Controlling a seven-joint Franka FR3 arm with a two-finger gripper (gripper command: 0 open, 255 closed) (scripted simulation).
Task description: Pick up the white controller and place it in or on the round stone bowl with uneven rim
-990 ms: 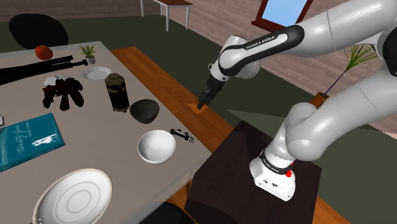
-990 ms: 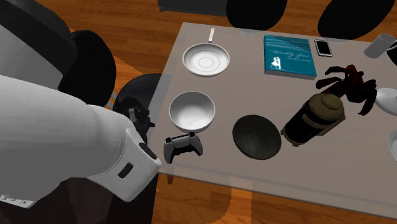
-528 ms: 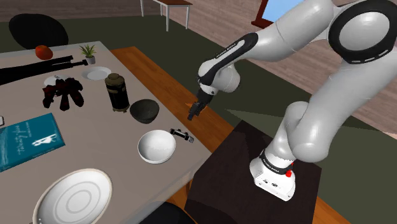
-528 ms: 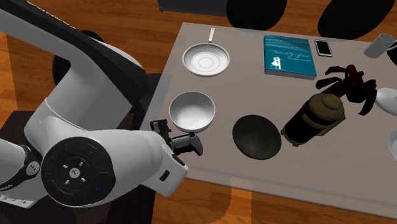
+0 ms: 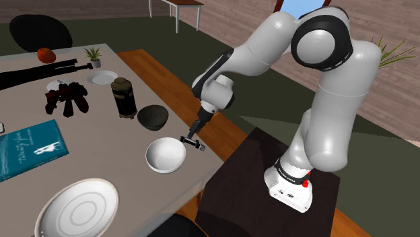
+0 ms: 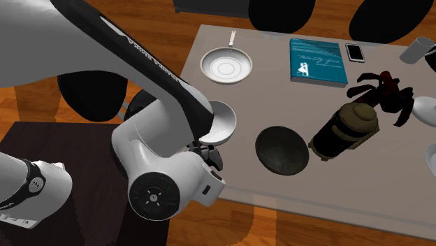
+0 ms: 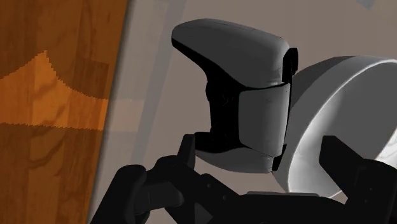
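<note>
1. While the white arm bends down over the near edge of the table (image 5: 114,145), its black gripper (image 5: 196,130) hangs just above the controller (image 5: 192,142).
2. Seen from the wrist, the pincer is released. Its two fingers (image 7: 347,162) stand well spread, one on each side of the controller's lower end. Whether either finger touches the controller cannot be told.
3. The controller is pale grey-white with black parts. It lies flat on the tabletop close to the edge, just beside a white bowl (image 5: 165,155).
4. The dark round stone bowl (image 5: 153,117) sits farther in on the table, near the white bowl and apart from the controller.
5. A dark flask (image 5: 124,97) stands upright just beyond the stone bowl.
6. Towards the shoulder view's left, a teal book (image 5: 30,149) lies flat on the table, and a round pale pan (image 5: 77,209) rests near the lower edge.
</note>
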